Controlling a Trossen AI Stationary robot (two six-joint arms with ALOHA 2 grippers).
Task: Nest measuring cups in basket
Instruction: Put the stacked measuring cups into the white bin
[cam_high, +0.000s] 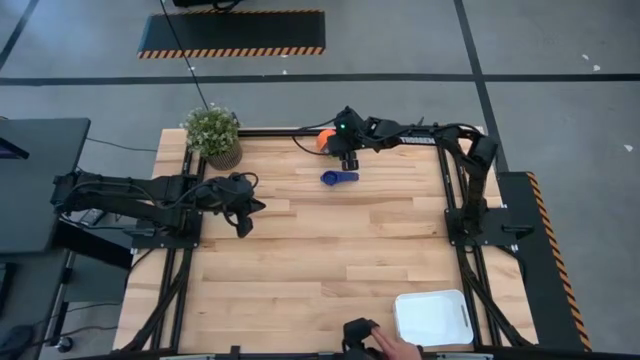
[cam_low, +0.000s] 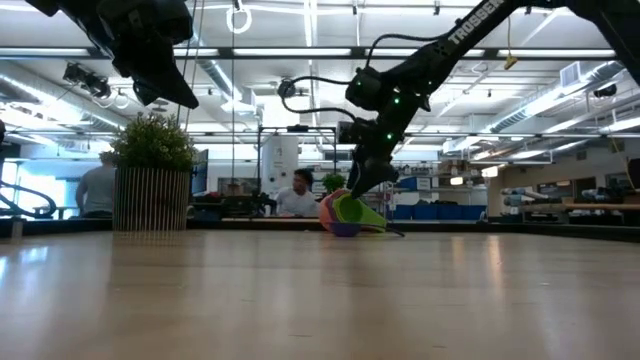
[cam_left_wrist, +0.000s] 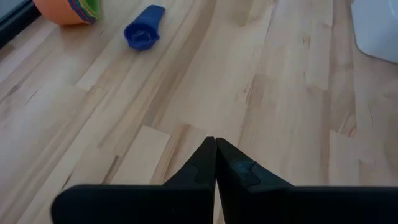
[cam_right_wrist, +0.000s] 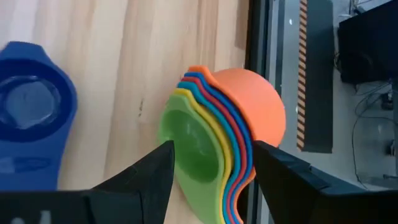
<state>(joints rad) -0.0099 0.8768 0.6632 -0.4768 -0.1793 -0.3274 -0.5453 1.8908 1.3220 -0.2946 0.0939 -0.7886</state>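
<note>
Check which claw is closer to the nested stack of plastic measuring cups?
Right. The right claw is open and is close to the nested stack of coloured plastic measuring cups at the table's far edge. The left claw is shut, well off toward the table's left side.

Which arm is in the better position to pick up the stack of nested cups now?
The right. Its open gripper is already near and aimed at the nested cups at the table's far edge. The left gripper is shut and hangs farther away, over bare wood.

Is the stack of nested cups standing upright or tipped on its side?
Tipped on its side: the nested cups show their open mouths sideways, green innermost.
</note>
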